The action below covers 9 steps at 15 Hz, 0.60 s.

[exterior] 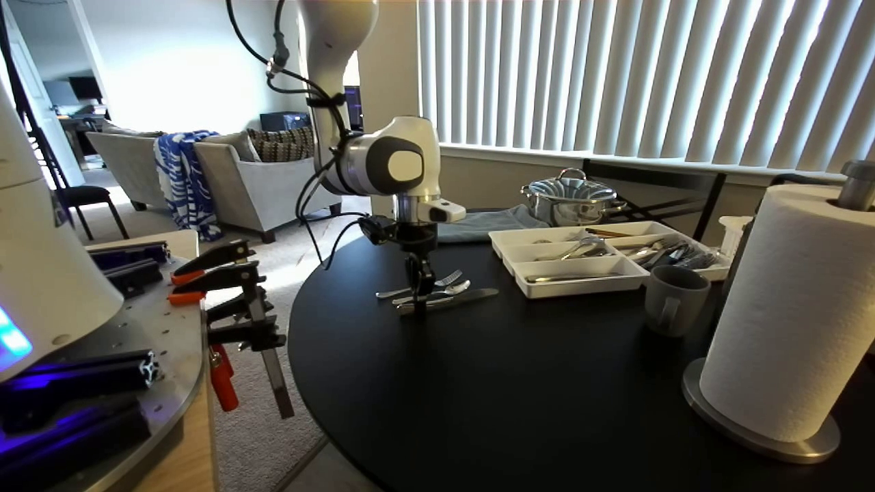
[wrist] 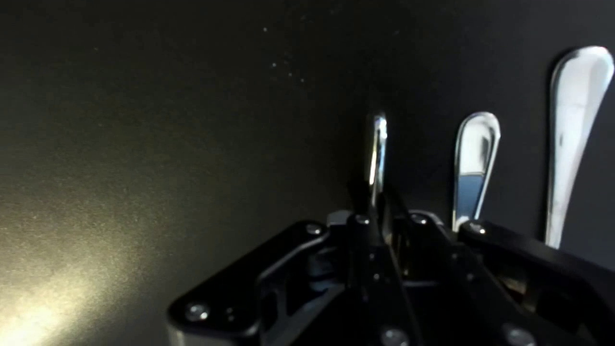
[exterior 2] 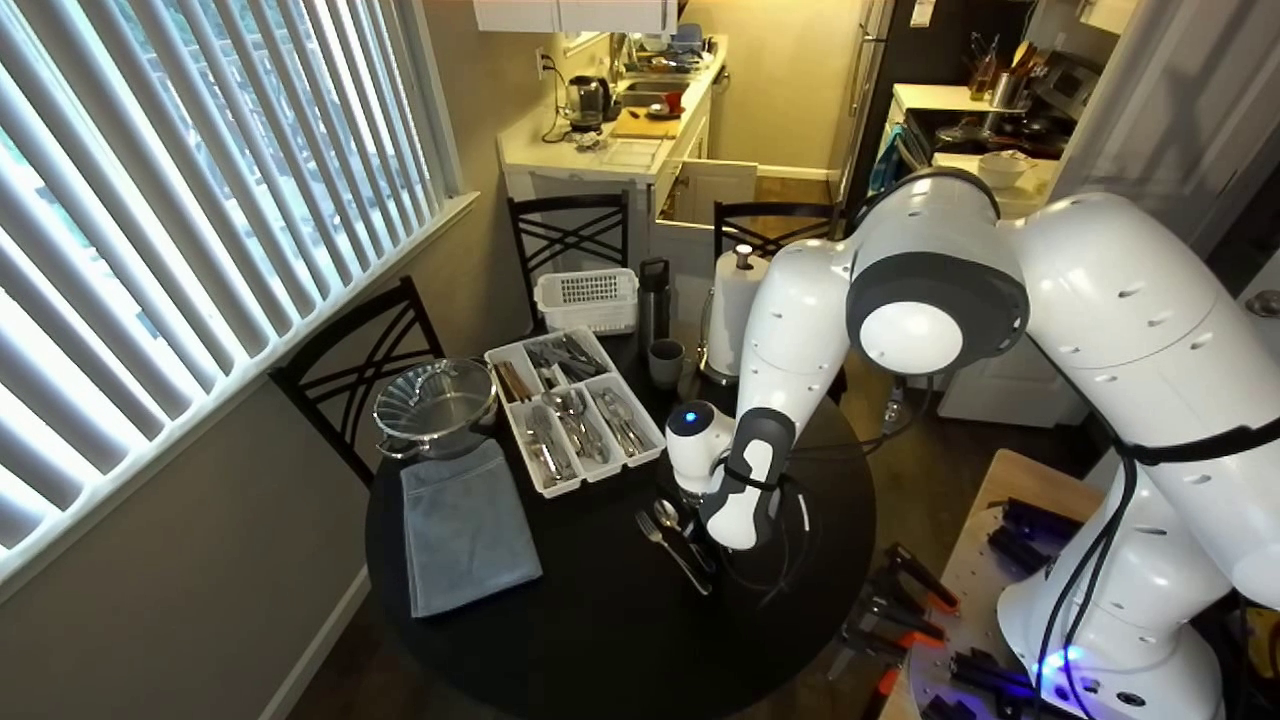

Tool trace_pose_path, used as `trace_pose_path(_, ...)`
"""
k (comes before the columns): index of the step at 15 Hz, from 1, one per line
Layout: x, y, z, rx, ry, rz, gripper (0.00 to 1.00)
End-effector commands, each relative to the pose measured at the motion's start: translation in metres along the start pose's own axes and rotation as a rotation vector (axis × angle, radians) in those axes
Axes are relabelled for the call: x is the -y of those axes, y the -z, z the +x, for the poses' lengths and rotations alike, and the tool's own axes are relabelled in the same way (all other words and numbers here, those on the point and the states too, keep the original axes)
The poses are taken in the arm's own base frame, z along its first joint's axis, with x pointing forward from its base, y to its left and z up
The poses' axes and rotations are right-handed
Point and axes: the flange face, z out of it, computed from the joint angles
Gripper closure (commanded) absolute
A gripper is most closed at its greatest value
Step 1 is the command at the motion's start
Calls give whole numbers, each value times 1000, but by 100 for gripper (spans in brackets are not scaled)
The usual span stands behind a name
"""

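White tray (exterior: pixel 586 286) holds cutlery (exterior 2: pixel 568 402); pincer (exterior: pixel 419 304) grips knife (wrist: pixel 378 154).

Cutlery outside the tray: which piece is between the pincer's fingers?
The table knife, leftmost in the wrist view; the spoon and fork lie outside the pincer.

A home, shown by its sofa (exterior: pixel 239 184), kitchen counter (exterior 2: pixel 535 152) and stove (exterior 2: pixel 1068 85)

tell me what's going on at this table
A robot arm hangs over a black table, its fingers closed on a knife by its handle. Whether the knife is lifted is unclear. A spoon and a fork lie beside it. A white cutlery tray holds more utensils.
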Motion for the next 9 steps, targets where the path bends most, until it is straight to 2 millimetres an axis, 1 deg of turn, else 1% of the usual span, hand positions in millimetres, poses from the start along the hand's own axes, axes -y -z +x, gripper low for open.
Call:
trace_pose_path(1,-5,5,-7,9,6,27,98)
trace_pose_path(6,-16,3,-13,28,-37,23,98)
trace_pose_path(9,-19,2,-16,34,-49,23,98)
